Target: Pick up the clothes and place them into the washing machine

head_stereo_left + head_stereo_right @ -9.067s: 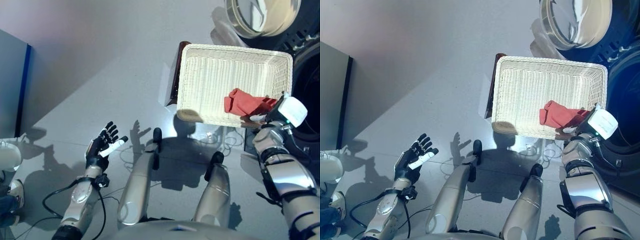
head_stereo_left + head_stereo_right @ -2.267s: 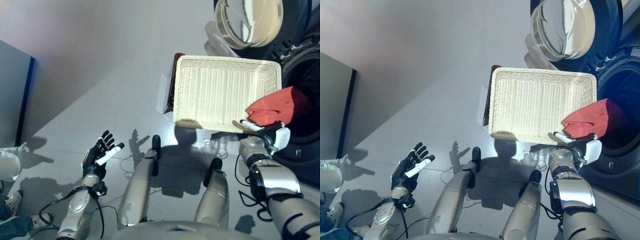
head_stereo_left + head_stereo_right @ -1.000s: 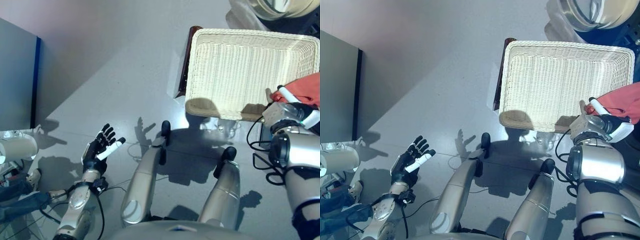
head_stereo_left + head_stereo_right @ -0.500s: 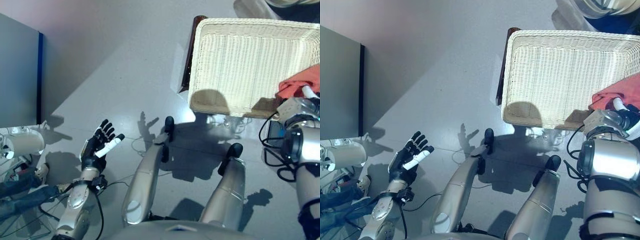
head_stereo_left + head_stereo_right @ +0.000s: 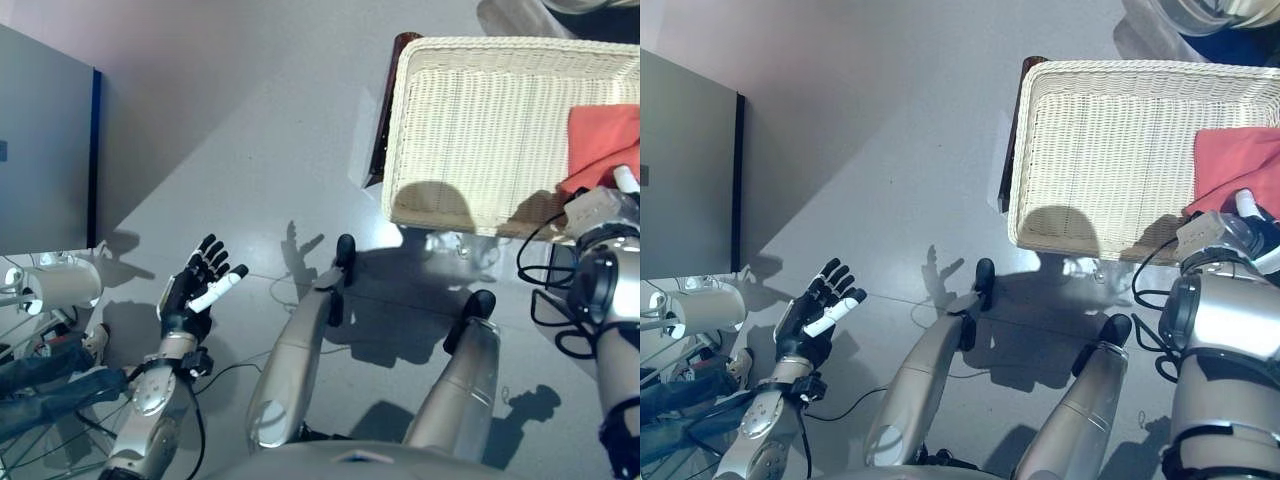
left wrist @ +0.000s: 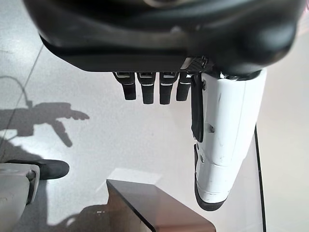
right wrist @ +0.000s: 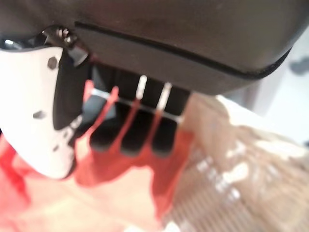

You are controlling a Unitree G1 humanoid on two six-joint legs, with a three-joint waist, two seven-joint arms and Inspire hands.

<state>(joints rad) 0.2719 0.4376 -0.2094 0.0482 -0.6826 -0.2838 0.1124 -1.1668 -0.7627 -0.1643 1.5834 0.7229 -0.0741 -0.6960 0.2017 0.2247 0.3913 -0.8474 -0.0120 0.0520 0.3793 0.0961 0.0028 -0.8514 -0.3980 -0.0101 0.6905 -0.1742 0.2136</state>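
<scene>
Since a second ago the red cloth (image 5: 1238,160) sits lower over the basket (image 5: 1110,150), under your right hand (image 5: 1252,218); grasp it, then swing toward the washer; left hand (image 5: 195,290) idles spread.

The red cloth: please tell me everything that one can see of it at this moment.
The red cloth is a soft, plain coral-red fabric with no visible print. It lies over the right end of the white wicker basket, in loose folds, and runs past the view's edge, so its full shape is hidden. The right hand is at its near edge. In the right wrist view the fabric lies beneath the dark fingers and beside the white-covered thumb, so the hand doesn't seem to grip it.
</scene>
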